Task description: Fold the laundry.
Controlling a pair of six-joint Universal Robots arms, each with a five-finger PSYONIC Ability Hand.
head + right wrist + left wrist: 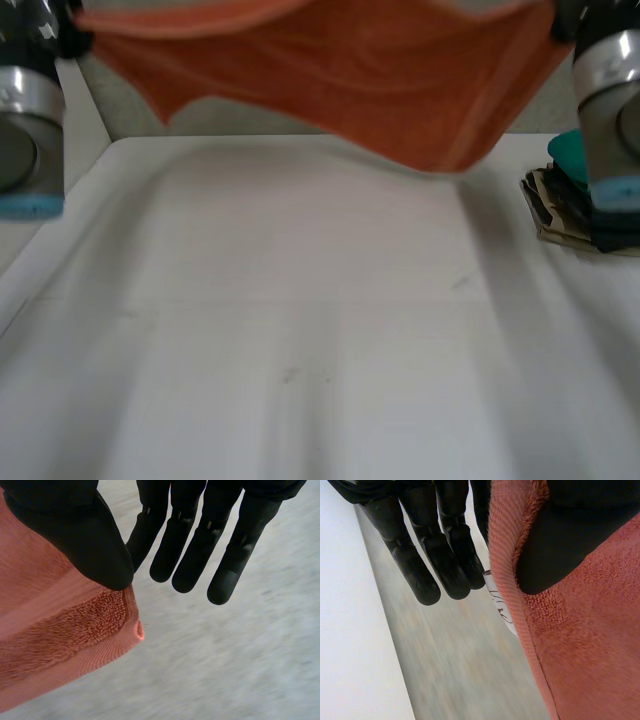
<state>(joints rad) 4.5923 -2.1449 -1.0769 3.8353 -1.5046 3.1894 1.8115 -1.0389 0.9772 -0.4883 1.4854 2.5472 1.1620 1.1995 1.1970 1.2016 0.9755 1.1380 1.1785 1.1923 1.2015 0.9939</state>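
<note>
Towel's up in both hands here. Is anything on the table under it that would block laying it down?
Nothing visible does. The table below the orange towel is bare. The only other thing, a stack of folded items, sits at the table's right edge, off to the side of the towel's hanging corner, not under it.

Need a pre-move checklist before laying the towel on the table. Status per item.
1. Left hand pinching the towel: ok, thumb on its edge near the tag.
2. Right hand pinching a corner: ok.
3. Towel taut between hands: not ok, it sags in the middle.
4. Lowest tip off the table: ok.
5. Landing area bare: ok.
6. Folded stack out of the way: ok, beside the right arm.
</note>
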